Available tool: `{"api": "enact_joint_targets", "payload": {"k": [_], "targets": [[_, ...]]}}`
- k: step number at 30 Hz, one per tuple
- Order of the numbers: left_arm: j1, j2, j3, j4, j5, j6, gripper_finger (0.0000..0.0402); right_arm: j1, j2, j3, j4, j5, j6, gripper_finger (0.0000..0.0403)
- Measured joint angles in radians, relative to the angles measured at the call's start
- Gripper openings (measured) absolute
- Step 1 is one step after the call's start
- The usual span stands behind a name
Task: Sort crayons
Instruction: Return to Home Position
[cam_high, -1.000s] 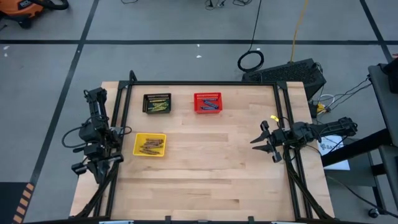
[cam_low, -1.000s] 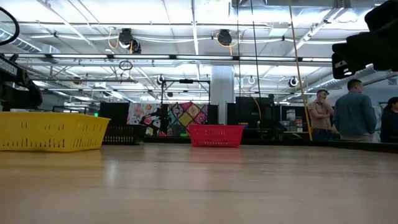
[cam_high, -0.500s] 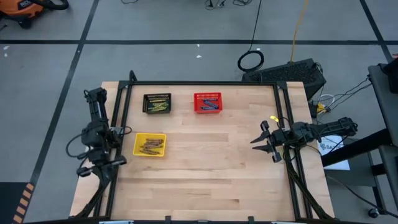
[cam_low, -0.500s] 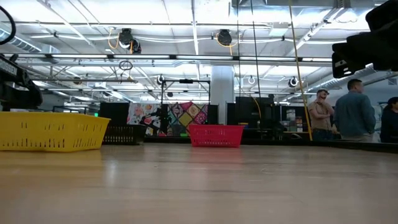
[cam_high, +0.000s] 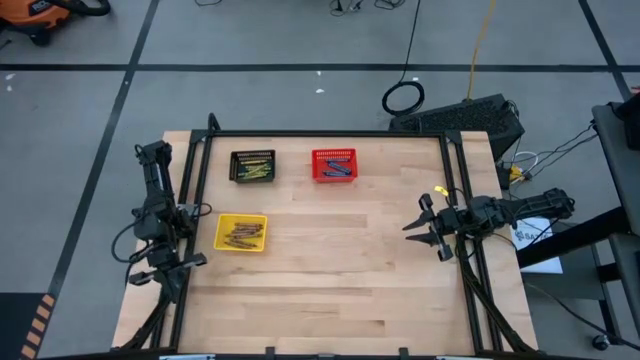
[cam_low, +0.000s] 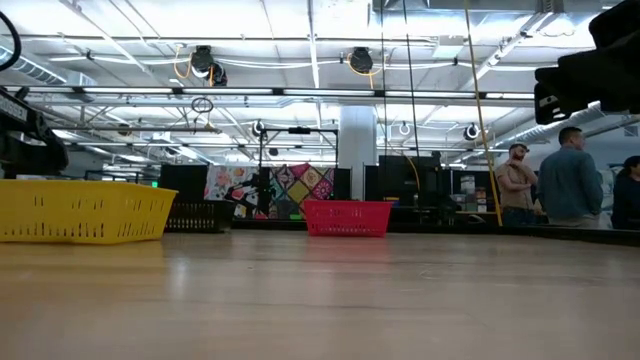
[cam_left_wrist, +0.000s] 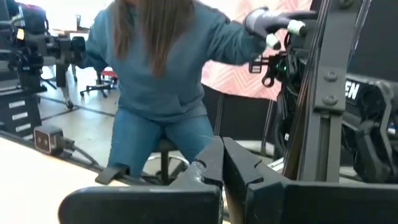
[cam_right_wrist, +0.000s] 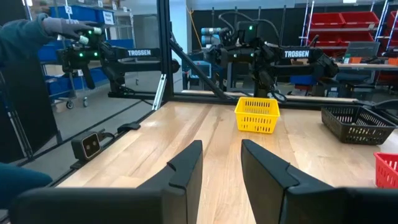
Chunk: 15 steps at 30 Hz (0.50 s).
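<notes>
Table: plain wooden top (cam_high: 340, 270) in a big workshop hall. On my low cam a few people (cam_low: 570, 185) are standing around way in the back.
Black basket: black basket (cam_high: 252, 154) sits toward the far left of the table with the yellow-green crayons (cam_high: 254, 171) inside it.
Red basket: red basket (cam_high: 333, 152) is just beside the black one, on its right as seen from above. The blue crayons (cam_high: 335, 169) are lying in it.
Yellow basket: yellow basket (cam_high: 241, 216) is nearer to me than the black one, close to the left edge. The brown-orange crayons (cam_high: 240, 235) are piled in it.
Left arm: it's parked over the table's left edge, next to the yellow basket. The left gripper (cam_left_wrist: 222, 149) has its fingers pressed together with nothing between them. Its cam is looking off the table at a seated person in a blue hoodie (cam_left_wrist: 161, 68).
Right arm: it's sitting at the right edge, well apart from all three baskets. The right gripper (cam_right_wrist: 221, 148) points in across the table with its fingers spread and isn't holding anything.
</notes>
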Motion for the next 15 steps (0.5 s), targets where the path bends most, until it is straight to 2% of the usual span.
{"api": "enact_joint_targets", "payload": {"k": [5,10,15], "targets": [[0.000,0.000,0.000,0.008,-0.002,0.000,0.0001,0.000,-0.010,0.000,0.013,-0.001,0.000,0.0098],[0.000,0.000,-0.001,0.098,-0.002,0.000,0.0001,0.000,-0.010,0.000,0.049,0.000,0.000,0.0098],[0.000,0.000,-0.001,0.094,-0.002,0.000,0.0001,0.000,-0.010,0.000,0.056,-0.002,0.000,0.0098]]}}
